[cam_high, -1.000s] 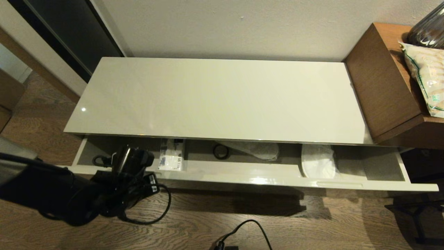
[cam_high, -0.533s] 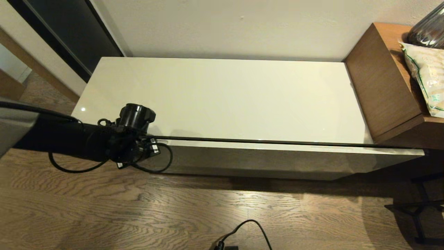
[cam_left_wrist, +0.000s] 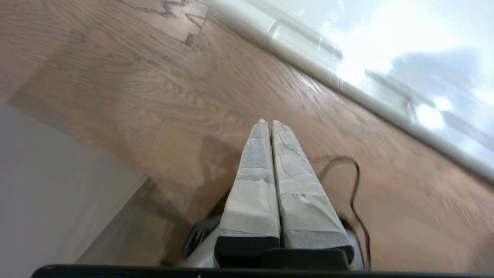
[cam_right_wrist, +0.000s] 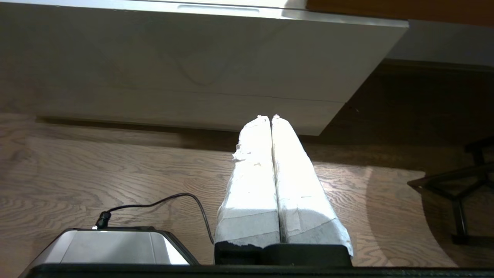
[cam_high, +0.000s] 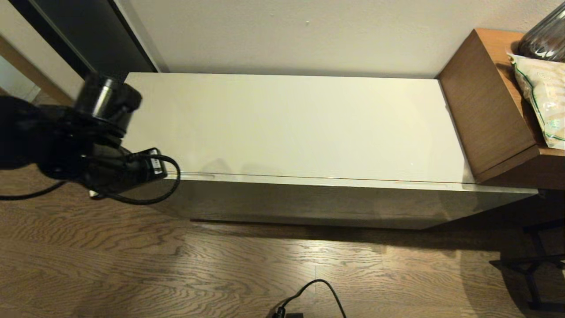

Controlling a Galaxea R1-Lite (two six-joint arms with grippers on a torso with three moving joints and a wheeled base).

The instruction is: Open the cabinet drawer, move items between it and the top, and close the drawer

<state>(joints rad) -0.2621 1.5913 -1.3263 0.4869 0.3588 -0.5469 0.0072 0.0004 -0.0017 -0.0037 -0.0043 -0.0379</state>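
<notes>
The cabinet drawer (cam_high: 309, 203) is pushed in, its long beige-grey front flush under the top (cam_high: 287, 123), which is bare. The tissue pack is out of view. My left arm (cam_high: 97, 145) hangs off the cabinet's left end, clear of the front panel. In the left wrist view my left gripper (cam_left_wrist: 269, 122) is shut with nothing in it, pointing at the wooden floor. My right gripper (cam_right_wrist: 270, 116) is shut and empty too, held low in front of the drawer front (cam_right_wrist: 193, 58) and below a slim handle (cam_right_wrist: 218, 7).
A taller brown wooden unit (cam_high: 490, 101) adjoins the cabinet's right end, carrying a printed bag (cam_high: 540, 97) and a dark glass vessel (cam_high: 545, 39). A black cable (cam_high: 315, 291) lies on the floor in front. A black metal frame (cam_high: 529, 269) stands at the right.
One second ago the drawer stood open with the tissue pack inside; half a second ago it was shut with my left arm at its front. The left arm has since drawn back left and up.
</notes>
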